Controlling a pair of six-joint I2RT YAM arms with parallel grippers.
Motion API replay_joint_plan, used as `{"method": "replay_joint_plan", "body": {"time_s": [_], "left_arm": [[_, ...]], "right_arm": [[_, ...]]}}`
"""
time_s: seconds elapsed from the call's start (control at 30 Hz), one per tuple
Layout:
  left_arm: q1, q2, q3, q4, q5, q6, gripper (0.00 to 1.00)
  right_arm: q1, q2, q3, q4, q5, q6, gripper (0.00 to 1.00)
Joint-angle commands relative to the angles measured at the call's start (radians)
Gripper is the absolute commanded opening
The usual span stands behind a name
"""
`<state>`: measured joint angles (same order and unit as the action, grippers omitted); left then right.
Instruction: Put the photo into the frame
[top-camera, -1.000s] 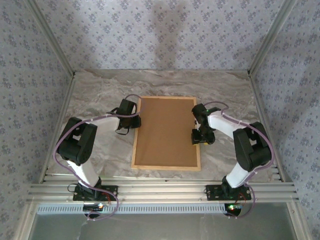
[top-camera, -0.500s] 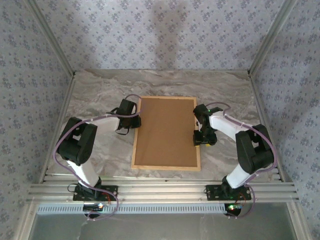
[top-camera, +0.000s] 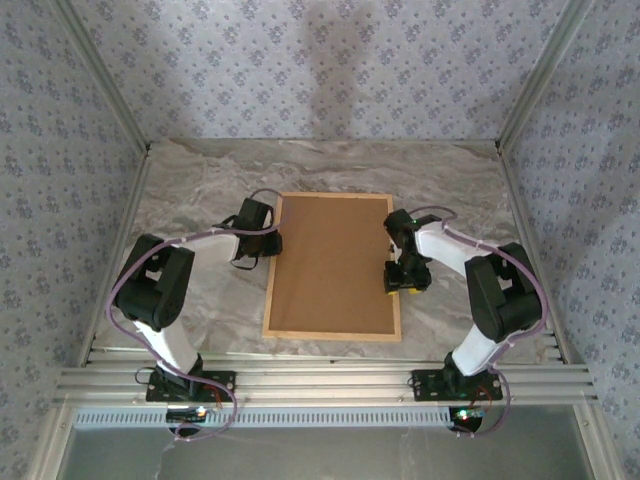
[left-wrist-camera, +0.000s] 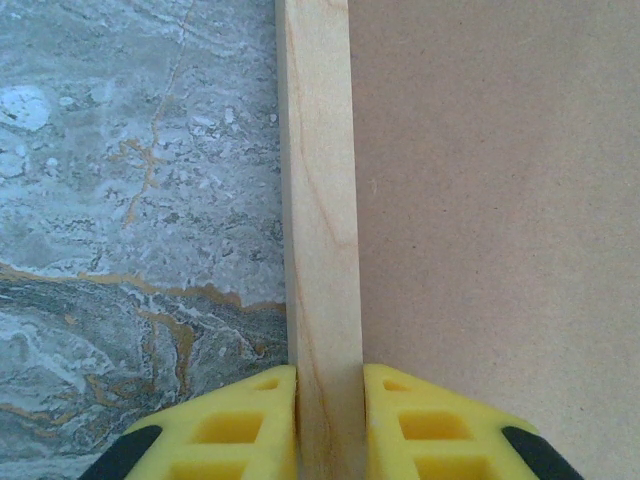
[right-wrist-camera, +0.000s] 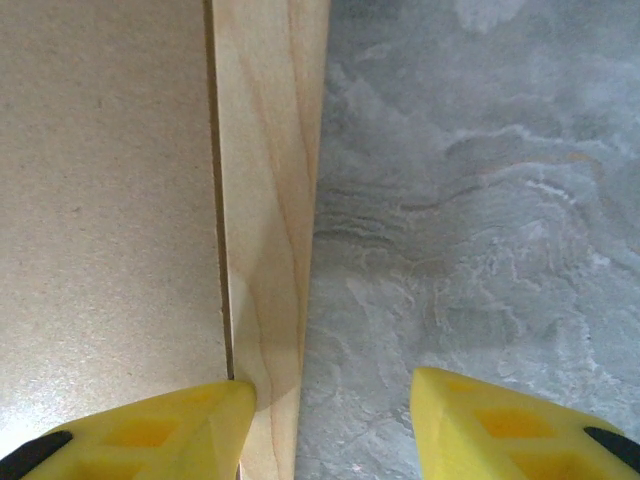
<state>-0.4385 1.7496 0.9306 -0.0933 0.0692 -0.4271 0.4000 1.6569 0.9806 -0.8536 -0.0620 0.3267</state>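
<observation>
A thin light-wood rectangular picture frame lies flat on the grey marble worktop. A plain brown backing board covers its opening and hides whatever lies beneath. The left jaws are clamped on the frame's left rail. The right jaws stand apart, with the right rail between them, nearer the inner one. Both pairs are cut off at their bases.

My left arm reaches in from the left with its elbow bent outward. My left gripper pinches the frame rail tight between both yellow fingers. My right arm folds in from the right. My right gripper points down, jaws parted astride the opposite rail, clamping nothing.
</observation>
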Motion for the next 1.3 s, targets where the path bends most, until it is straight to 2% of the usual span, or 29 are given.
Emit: {"method": "replay_joint_plan", "body": {"time_s": [0.0, 0.47, 0.87, 1.07, 1.27], "left_arm": [[-0.006, 0.050, -0.043, -0.093, -0.010, 0.021, 0.21], [-0.019, 0.034, -0.065, -0.084, -0.005, 0.008, 0.21], [-0.024, 0.027, -0.079, -0.078, -0.005, 0.004, 0.21], [-0.025, 0.027, -0.079, -0.080, -0.004, 0.004, 0.21], [-0.025, 0.024, -0.079, -0.090, -0.012, 0.005, 0.21]], "right_arm": [[0.026, 0.058, -0.027, 0.094, -0.065, 0.042, 0.50], [0.032, 0.101, -0.033, 0.183, -0.124, 0.132, 0.49], [0.058, 0.124, -0.033, 0.212, -0.113, 0.145, 0.48], [0.067, 0.124, -0.014, 0.181, -0.083, 0.104, 0.48], [0.051, 0.027, 0.095, 0.023, 0.018, 0.029, 0.49]]}}
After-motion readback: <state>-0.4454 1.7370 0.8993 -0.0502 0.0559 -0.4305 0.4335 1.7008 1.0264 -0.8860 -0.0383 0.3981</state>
